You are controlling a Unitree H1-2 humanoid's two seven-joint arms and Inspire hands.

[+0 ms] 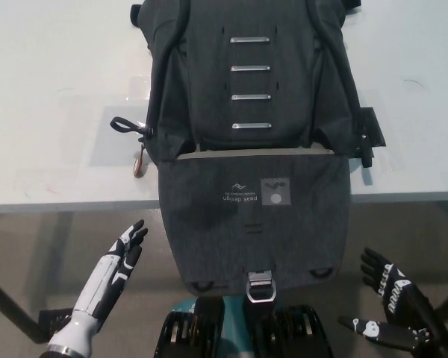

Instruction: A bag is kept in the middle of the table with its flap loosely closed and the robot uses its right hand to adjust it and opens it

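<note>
**Black right hand open below the counter, clear of the bag**

Black right hand [388, 306] hangs below the counter's [52, 112] front edge, fingers spread, holding nothing. Dark grey messenger bag [250, 74] lies mid-counter; its flap [254, 224] hangs over the front edge, metal buckle [263, 282] lowest. White left hand [123, 253] rests open, lower left.

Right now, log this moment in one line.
bag: on table | flap: hanging open | right hand: open | left hand: open
</note>
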